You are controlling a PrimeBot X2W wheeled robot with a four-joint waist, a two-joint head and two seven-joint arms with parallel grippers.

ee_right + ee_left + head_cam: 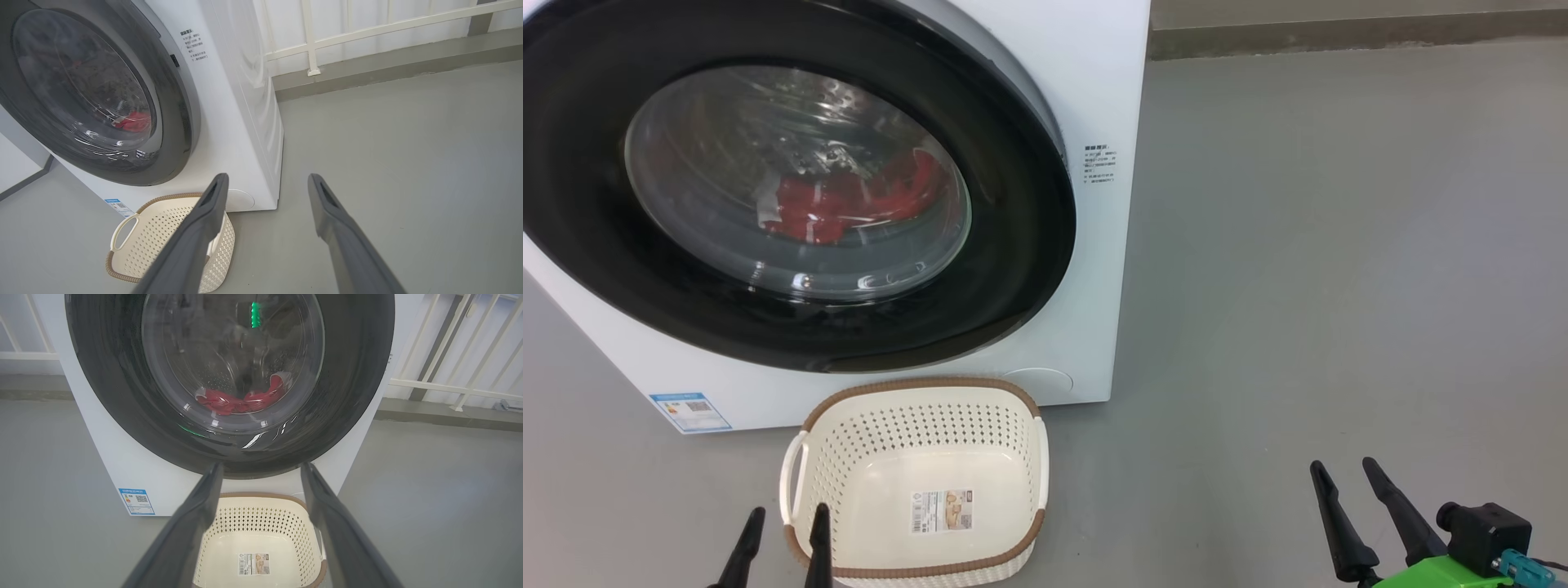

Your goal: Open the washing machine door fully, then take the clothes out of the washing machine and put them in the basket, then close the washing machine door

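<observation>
The white washing machine [1086, 90] stands at the left, and its round black-rimmed door [1013, 245] is shut against the front. Behind the glass lie the red clothes [849, 204], also seen as clothes [237, 401] in the left wrist view. The cream basket [1013, 425] sits on the floor just before the machine, with only a paper label on its floor. My left gripper [788, 514] is open at the basket's near left corner. My right gripper [1343, 467] is open over bare floor at the lower right, well away from the door.
Grey floor [1339, 286] stretches wide to the right of the machine. A white railing [367, 28] on a low kerb runs behind it. A blue label [690, 411] marks the machine's lower left front.
</observation>
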